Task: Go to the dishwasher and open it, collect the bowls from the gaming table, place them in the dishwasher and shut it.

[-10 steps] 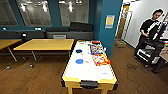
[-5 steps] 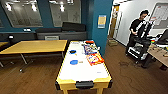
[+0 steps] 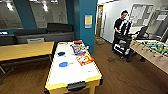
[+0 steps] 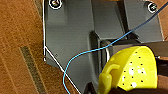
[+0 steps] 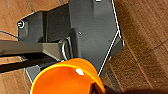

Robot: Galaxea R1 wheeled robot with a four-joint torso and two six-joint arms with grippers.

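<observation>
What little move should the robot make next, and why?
Probably keep turning right a little, away from the table: the view has been swinging that way, and there is a bowl at each gripper, likely bound for the dishwasher.

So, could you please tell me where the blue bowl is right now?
In the head view the blue bowl sits on the gaming table, towards its left edge, between the black bowl farther back and the table's near end.

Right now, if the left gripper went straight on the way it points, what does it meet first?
Probably the yellow perforated bowl, close in front of it in the left wrist view; held or not, I cannot tell. Beyond it lies the wooden floor, depth unclear.
</observation>
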